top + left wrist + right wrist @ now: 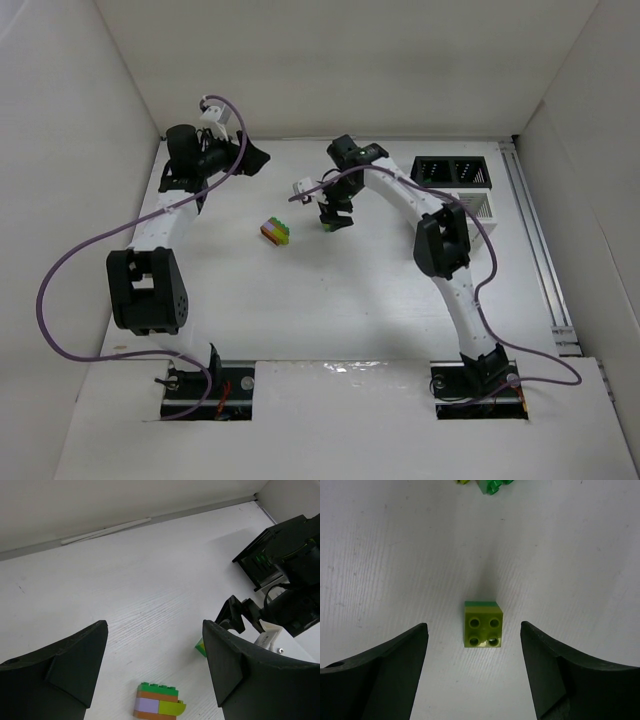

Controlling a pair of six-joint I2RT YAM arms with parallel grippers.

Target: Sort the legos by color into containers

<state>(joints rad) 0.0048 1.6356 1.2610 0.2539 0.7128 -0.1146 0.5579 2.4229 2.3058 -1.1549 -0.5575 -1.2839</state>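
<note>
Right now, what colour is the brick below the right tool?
The small plastic brick is lime over green; right wrist view.

Robot lab test cell, white panel walls (330,60), white table (330,300), purple cabling (42,292), alu rail (545,260) rt edge.

Table (395,555): white, matt, fine wood-like grain, a few faint scuffs. Lime brick (483,628): smooth moulded plastic, slight sheen on the studs. Stack (156,706): same smooth plastic, low gloss. Right fingers (380,680) and left fingers (65,675): black, matt, hard-plastic look, smooth faces. Black bin (452,171) and white bin (480,202): plastic look, slotted walls, finish too small to tell. Cable (41,295): purple, smooth rubbery jacket. Rail (537,240): pale metal look. Walls (350,60): white, matt, flat board.
</note>
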